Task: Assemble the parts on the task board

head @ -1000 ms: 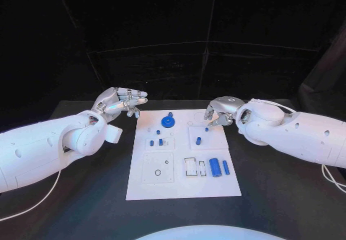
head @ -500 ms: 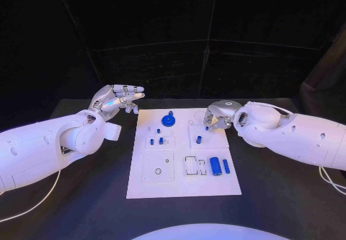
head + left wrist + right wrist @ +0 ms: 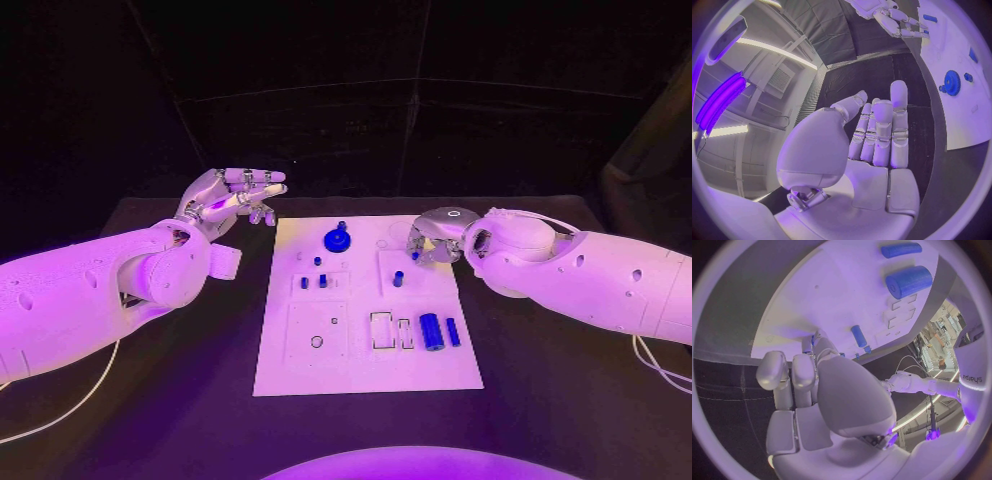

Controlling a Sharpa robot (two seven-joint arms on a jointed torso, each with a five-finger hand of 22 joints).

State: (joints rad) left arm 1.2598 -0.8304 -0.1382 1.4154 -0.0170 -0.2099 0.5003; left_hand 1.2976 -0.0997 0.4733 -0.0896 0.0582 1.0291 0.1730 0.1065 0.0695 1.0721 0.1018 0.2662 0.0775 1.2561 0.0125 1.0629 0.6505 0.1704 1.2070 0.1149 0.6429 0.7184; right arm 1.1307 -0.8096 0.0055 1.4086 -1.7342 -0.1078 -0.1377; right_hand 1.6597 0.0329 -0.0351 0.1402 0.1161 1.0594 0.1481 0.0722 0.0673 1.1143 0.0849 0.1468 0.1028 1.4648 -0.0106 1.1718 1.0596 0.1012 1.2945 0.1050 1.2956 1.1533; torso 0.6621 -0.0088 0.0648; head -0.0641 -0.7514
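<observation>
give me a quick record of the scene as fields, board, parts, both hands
board: white task board lying on the black table
parts: blue gear at the far end; large blue cylinder and slimmer blue pin near the right edge
left hand: left hand raised off the board's far left corner, fingers apart, holding nothing
right hand: right hand curled over the board's far right area; grasp unclear

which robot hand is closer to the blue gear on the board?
Right. The right robot hand is over the task board well to the right of the blue gear; the left robot hand hovers off the board's far left corner.
</observation>
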